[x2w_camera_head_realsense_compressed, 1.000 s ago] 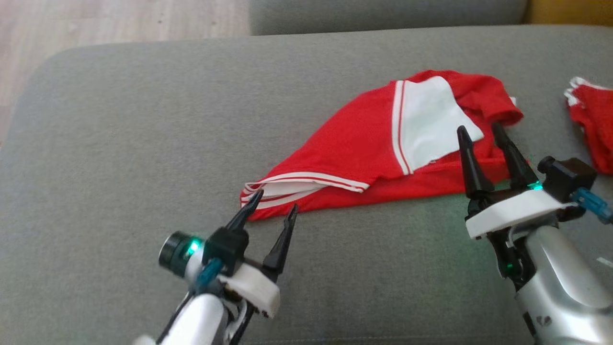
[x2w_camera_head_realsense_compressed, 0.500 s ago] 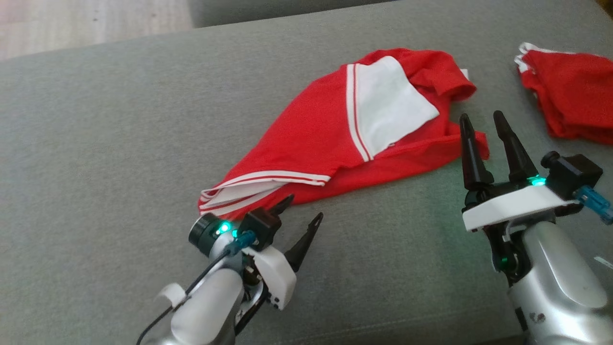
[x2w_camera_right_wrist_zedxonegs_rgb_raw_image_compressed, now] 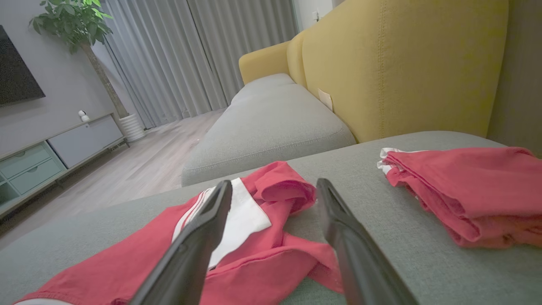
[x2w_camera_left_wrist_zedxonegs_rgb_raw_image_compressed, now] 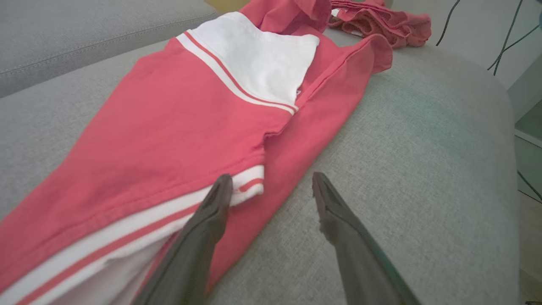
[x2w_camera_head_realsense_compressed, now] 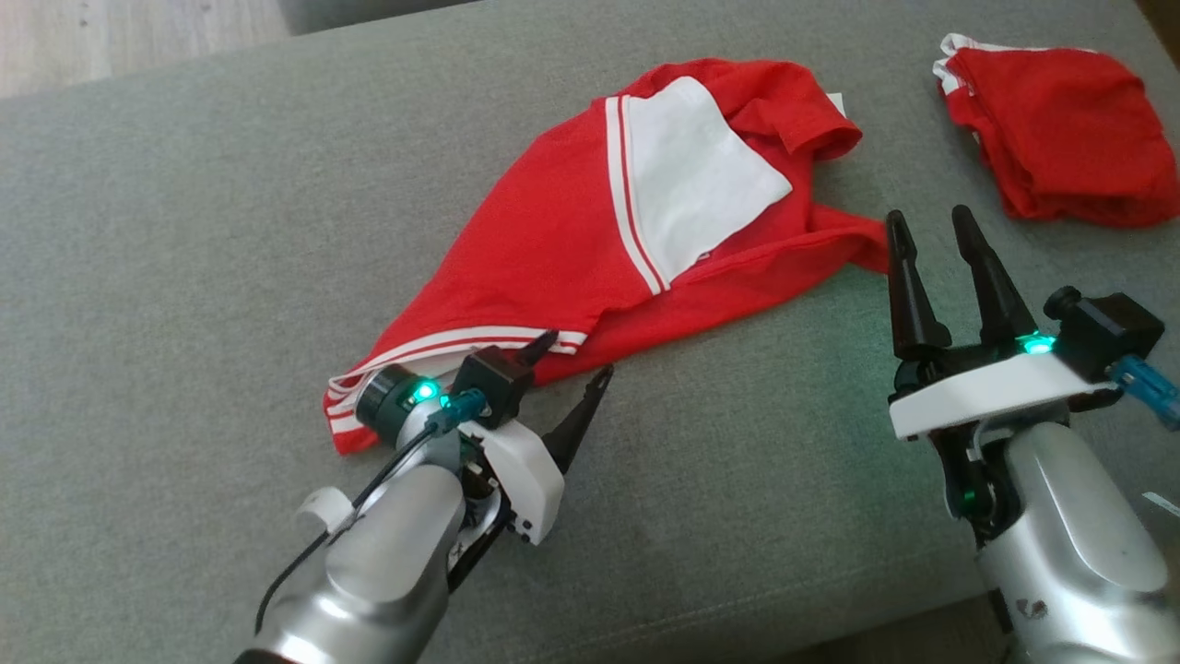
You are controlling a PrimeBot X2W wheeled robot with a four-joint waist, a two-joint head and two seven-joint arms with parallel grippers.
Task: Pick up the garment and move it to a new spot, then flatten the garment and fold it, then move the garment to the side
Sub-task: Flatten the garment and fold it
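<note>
A red garment [x2w_camera_head_realsense_compressed: 544, 249] of soft jersey, with a square white panel and white-striped hems, lay spread and rumpled across the middle of a broad grey woven-fabric sofa cushion [x2w_camera_head_realsense_compressed: 184, 231]. Its striped hem pointed toward the robot's left and its bunched end lay toward the far right.

The left claw [x2w_camera_head_realsense_compressed: 578, 355] was spread wide and gripped nothing. In the left wrist view, one dark finger lay over the white-striped hem and the other over bare grey fabric just beside the cloth.

The right claw [x2w_camera_head_realsense_compressed: 927, 217] also stood released and empty above the cushion. Its fingertips were just beside the garment's red near-right corner.

A second folded red cloth [x2w_camera_head_realsense_compressed: 1060, 138] with a white edge sat apart on the same cushion, at the far right.

Behind the cushion rose a mustard-yellow upholstered backrest [x2w_camera_right_wrist_zedxonegs_rgb_raw_image_compressed: 402, 63], and another grey seat cushion [x2w_camera_right_wrist_zedxonegs_rgb_raw_image_compressed: 271, 123] ran away alongside it. Pale wooden floorboards [x2w_camera_right_wrist_zedxonegs_rgb_raw_image_compressed: 139, 161] led to long grey curtains [x2w_camera_right_wrist_zedxonegs_rgb_raw_image_compressed: 190, 55], a leafy potted plant [x2w_camera_right_wrist_zedxonegs_rgb_raw_image_compressed: 72, 21], a low grey-green cabinet [x2w_camera_right_wrist_zedxonegs_rgb_raw_image_compressed: 51, 152] and a dark wall-mounted screen [x2w_camera_right_wrist_zedxonegs_rgb_raw_image_compressed: 17, 72]
</note>
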